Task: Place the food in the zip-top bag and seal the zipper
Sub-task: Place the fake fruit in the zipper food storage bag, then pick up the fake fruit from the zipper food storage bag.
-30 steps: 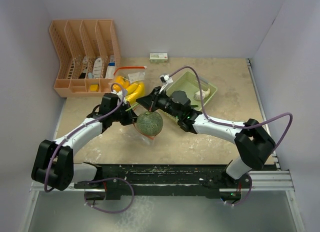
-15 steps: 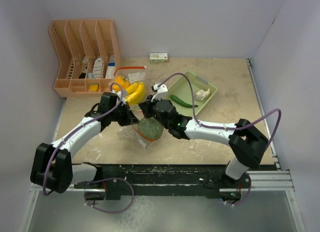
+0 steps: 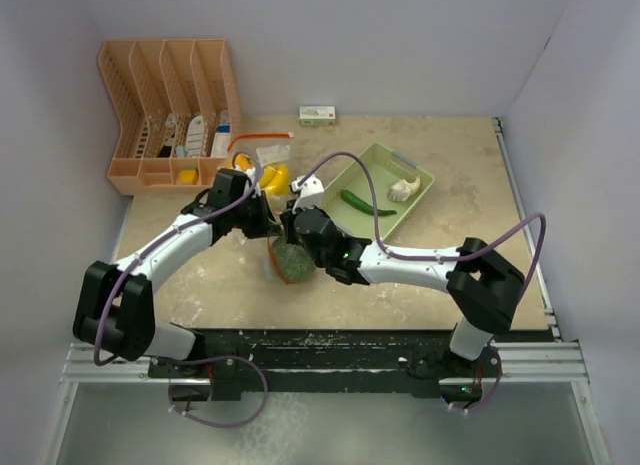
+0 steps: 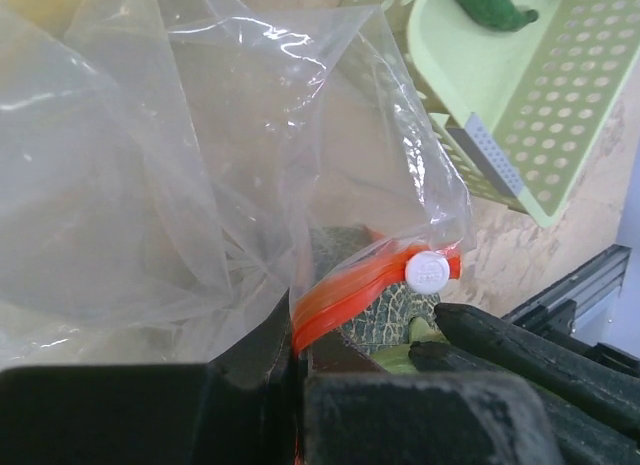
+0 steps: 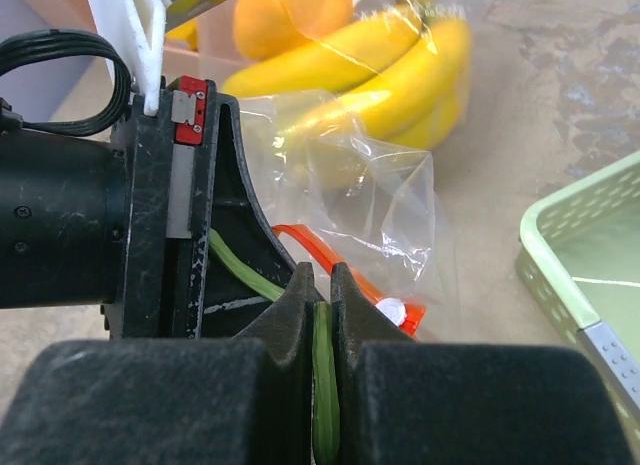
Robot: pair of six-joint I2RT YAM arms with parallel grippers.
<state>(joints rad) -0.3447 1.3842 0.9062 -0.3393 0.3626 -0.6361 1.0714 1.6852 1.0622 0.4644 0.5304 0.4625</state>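
Bright even light, soft shadows, glare on zip-top bag (image 4: 200, 165)

Melon (image 3: 292, 264) nearer, sl. left.

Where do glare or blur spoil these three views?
Left wrist: white glare streaks across the clear zip-top bag, orange zipper sharp, left gripper's fingers black and soft. Right wrist: right gripper's fingers blurred, bananas sharp. Top external: even light, faint shadows, netted melon partly hidden.

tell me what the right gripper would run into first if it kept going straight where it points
Most likely the zip-top bag, at its orange zipper just past the right gripper; the banana bunch lies farther on. Depth is unclear.
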